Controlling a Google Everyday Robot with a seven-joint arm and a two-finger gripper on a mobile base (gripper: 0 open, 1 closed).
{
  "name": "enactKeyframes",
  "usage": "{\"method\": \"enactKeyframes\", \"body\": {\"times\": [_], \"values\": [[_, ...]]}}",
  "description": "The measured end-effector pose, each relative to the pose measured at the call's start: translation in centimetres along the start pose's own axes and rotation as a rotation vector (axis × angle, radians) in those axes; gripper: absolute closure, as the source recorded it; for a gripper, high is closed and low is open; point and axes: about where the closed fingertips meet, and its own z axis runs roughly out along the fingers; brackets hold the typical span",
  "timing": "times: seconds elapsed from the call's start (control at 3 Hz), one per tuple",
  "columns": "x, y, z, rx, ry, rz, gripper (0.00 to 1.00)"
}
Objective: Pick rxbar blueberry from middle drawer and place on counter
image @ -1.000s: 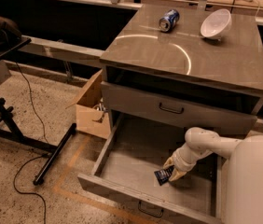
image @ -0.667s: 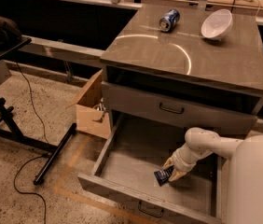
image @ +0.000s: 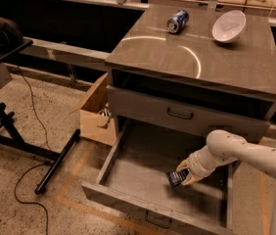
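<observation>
No readable text; rxbar blueberry (image: 177, 178) wrapper lettering, in gripper (image: 186, 175) inside open drawer (image: 109, 161), apparently illegible.

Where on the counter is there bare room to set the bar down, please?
On the counter, the whole front half is bare, from the front edge back to the blue soda can and white bowl. The gap between those two is narrow. The gripper is down in the open drawer at the rxbar blueberry.
</observation>
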Motion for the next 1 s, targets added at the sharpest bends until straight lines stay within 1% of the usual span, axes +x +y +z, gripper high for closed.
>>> {"method": "enactKeyframes", "body": {"times": [0.33, 0.67, 1.0], "values": [[-0.3, 0.6, -5.4, 0.048, 0.013, 0.003, 1.00], [-0.7, 1.9, -13.3, 0.108, -0.003, 0.037, 1.00], [-0.7, 1.9, -13.3, 0.108, -0.003, 0.037, 1.00]]}}
